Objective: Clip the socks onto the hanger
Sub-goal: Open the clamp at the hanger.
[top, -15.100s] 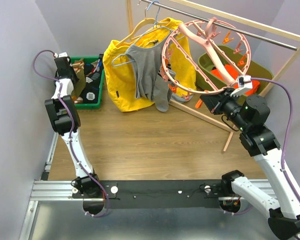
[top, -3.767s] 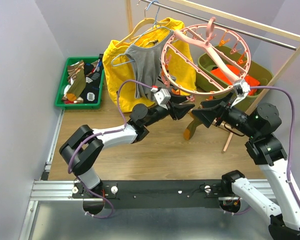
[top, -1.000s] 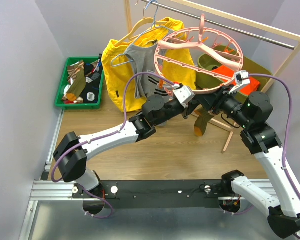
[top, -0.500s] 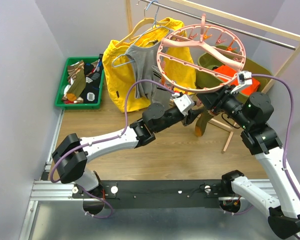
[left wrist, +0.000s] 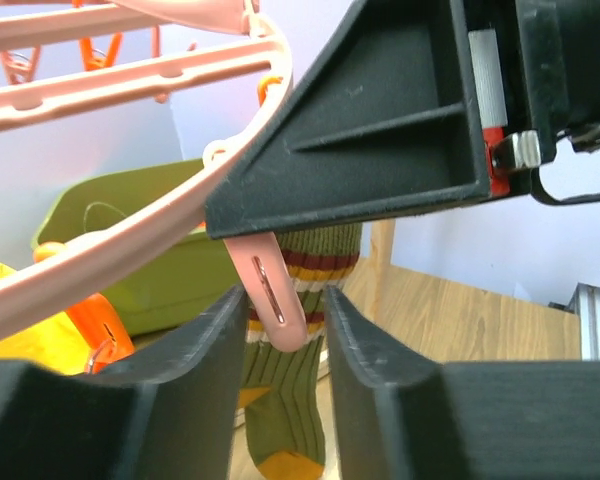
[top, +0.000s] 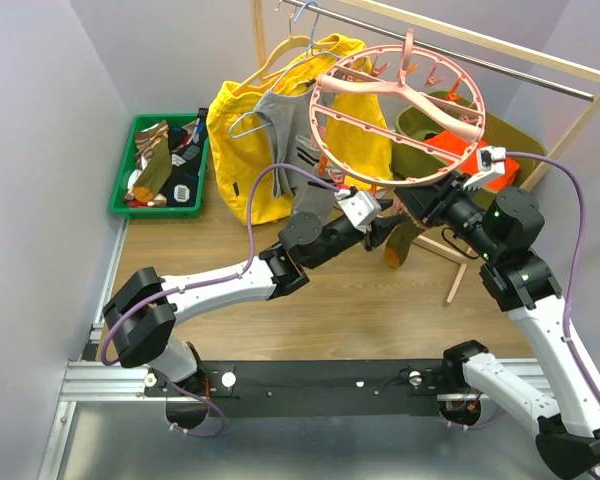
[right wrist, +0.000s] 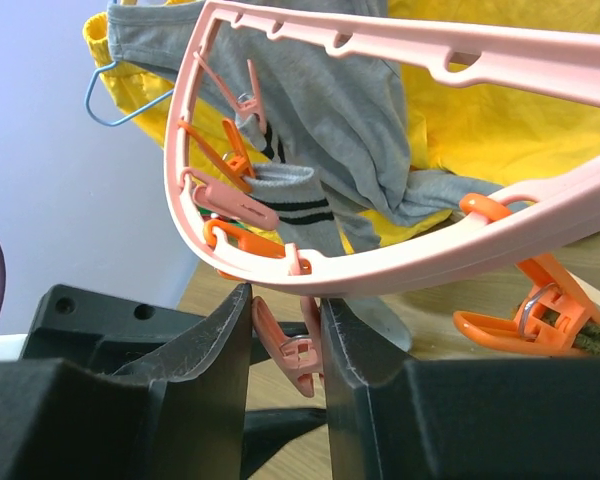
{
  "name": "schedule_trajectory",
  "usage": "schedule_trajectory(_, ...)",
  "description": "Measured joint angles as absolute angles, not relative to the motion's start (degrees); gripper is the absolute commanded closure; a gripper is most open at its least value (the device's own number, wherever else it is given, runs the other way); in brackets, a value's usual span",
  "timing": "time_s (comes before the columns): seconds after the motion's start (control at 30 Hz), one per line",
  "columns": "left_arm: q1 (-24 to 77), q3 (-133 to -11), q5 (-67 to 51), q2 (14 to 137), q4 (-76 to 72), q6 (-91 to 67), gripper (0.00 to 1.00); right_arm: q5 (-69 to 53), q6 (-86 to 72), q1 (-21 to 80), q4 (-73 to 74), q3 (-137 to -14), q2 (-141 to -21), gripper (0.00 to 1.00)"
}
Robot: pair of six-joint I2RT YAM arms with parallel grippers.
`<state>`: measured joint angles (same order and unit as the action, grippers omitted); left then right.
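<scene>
The round pink hanger (top: 395, 100) hangs from the rod, and its rim crosses both wrist views (right wrist: 410, 260) (left wrist: 130, 260). My right gripper (top: 420, 205) is under the near rim, shut on a pink clip (right wrist: 290, 345). An olive sock with a striped cuff and orange toe (top: 400, 243) hangs straight down below that clip. In the left wrist view the clip's tip (left wrist: 270, 300) overlaps the sock's cuff (left wrist: 290, 400). My left gripper (top: 382, 228) is just left of the sock. Its jaws are narrowly apart on either side of the clip tip (left wrist: 285, 330), with a gap on each side.
A green bin (top: 160, 165) of more socks sits at the far left. A yellow jacket (top: 240, 130) and a grey shirt (top: 290, 140) hang behind the hanger. An olive tub (top: 430, 125) and the rack's wooden leg (top: 460, 270) stand to the right. A grey striped sock (right wrist: 300, 195) hangs on the left rim.
The hanger has tilted and swung slightly. My left gripper has moved up and far to the right, over to the sock. The right gripper stays on the clip.
</scene>
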<state>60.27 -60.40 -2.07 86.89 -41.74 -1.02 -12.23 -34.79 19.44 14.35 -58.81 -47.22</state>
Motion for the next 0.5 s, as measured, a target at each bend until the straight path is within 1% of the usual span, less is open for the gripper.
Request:
schedule_trajectory(0.1, 60.42, -60.40, -1.23, 86.89, -42.33, -1.06, 0.66, -12.23, -35.40, 19.44, 14.09, -58.39, -46.96, 0.87)
schedule_trajectory(0.2, 60.47, -60.42, -0.60, 86.89, -42.46, -1.02, 0.81, -12.23, -35.92, 19.44, 13.76, -58.15, -46.70, 0.87)
schedule_trajectory(0.23, 60.51, -60.42, -0.38, 86.89, -42.48, -1.04, 0.90, -12.25, -36.05, 19.44, 13.58, -58.04, -46.54, 0.86)
schedule_trajectory(0.3, 60.49, -60.42, 0.51, 86.89, -42.57, -1.39, 0.99, -12.03, -36.07, 19.42, 13.50, -57.93, -46.22, 0.83)
schedule_trajectory(0.4, 60.53, -60.42, 0.84, 86.89, -42.76, -1.37, 1.00, -11.81, -36.01, 19.40, 13.50, -57.89, -45.78, 0.75)
schedule_trajectory(0.43, 60.53, -60.42, 0.84, 86.89, -42.76, -1.34, 1.00, -11.77, -35.99, 19.40, 13.50, -57.87, -45.71, 0.70)
schedule_trajectory(0.5, 60.55, -60.53, 0.86, 86.89, -42.52, -1.34, 1.00, -11.73, -35.86, 19.40, 13.52, -57.87, -45.69, 0.65)
